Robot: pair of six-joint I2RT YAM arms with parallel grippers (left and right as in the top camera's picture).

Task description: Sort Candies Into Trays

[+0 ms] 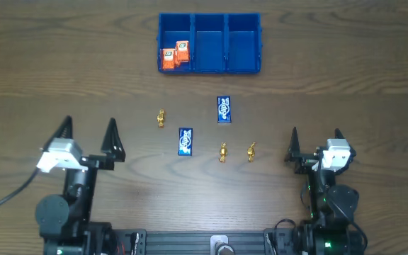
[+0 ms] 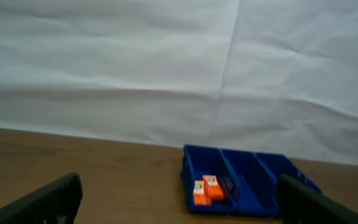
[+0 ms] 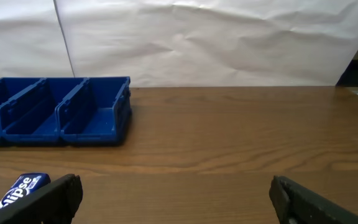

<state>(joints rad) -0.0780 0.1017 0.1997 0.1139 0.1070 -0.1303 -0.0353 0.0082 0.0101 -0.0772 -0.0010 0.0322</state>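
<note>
Since blue candies and gold candies lie loose before the tray, I hold left pincer and right pincer wide, empty, ready.

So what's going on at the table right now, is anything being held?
Nothing is held. The left tool and right tool are both open and empty, near their bases. Two orange candies lie in the blue tray's left compartment; its other two compartments are empty. Two blue packs and three gold candies lie loose on the table between tray and arms.
</note>
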